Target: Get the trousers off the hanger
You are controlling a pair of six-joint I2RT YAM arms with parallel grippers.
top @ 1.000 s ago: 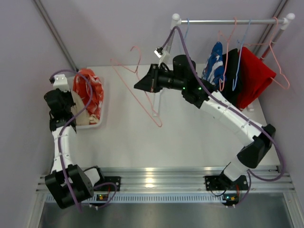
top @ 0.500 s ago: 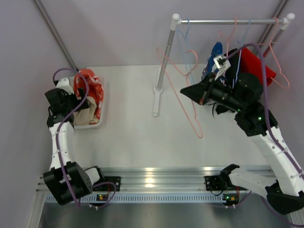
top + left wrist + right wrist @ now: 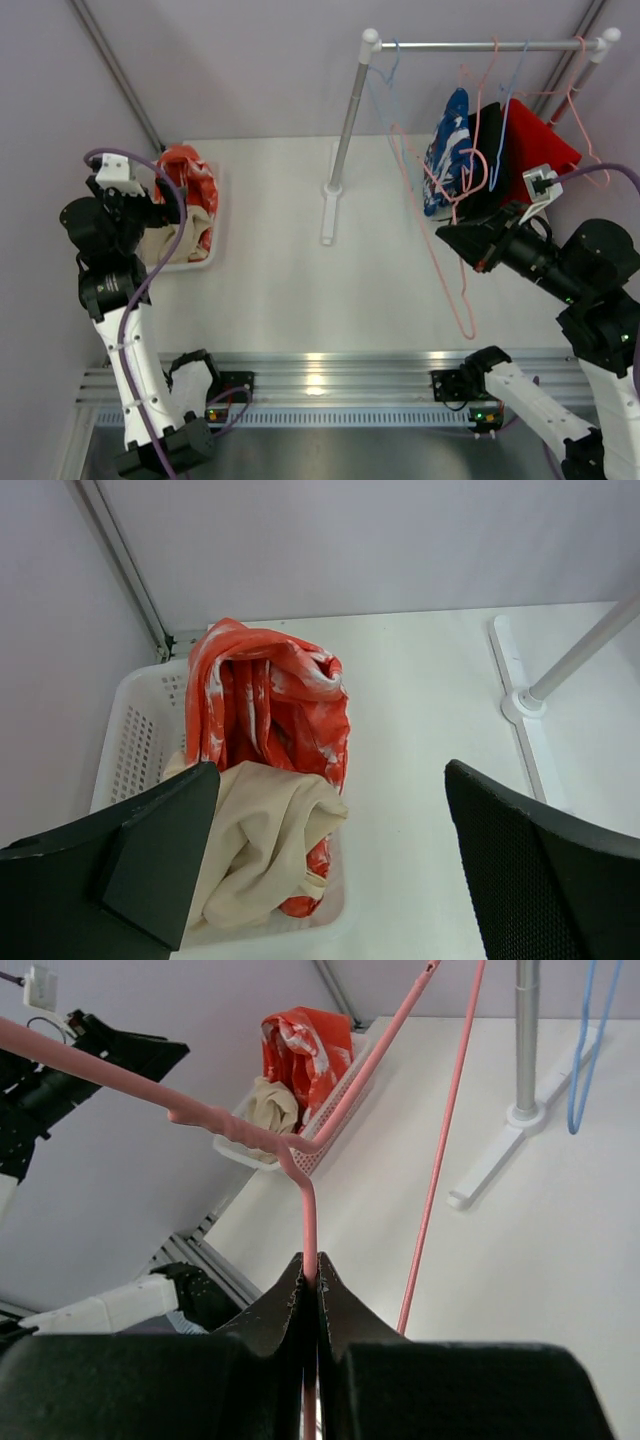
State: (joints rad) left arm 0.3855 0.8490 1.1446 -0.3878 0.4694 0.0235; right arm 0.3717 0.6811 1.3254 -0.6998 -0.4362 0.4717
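Your right pincer (image 3: 310, 1265) is pressed shut on the pink hanger (image 3: 307, 1205). The two black fingers meet around the thin wire stem, with no gap showing between them. From that grip the stem rises, kinks to the left, and one long arm of the wire runs away up and to the right. The hanger carries no cloth. In the top view its long side runs diagonally, from far-left by the rack to near-right over the counter (image 3: 300, 290).

Your left pincer (image 3: 330, 780) is spread wide and holds nothing. It hovers above the white basket (image 3: 130, 750), touching neither the basket nor the cloth.

Two pairs of trousers lie in that basket, at the counter's left edge. The orange-red trousers (image 3: 265, 700) with white marks are bunched lengthwise from the far end toward the near end. The beige trousers (image 3: 260, 840) are heaped at the near end, touching them.

Three more pairs hang from the rail (image 3: 480, 45) at the far right, just beside your right pincer. They are the blue patterned trousers (image 3: 445, 150), the black trousers (image 3: 490, 160) and the red trousers (image 3: 535, 155). They are packed side by side, each draped downward from its hanger.
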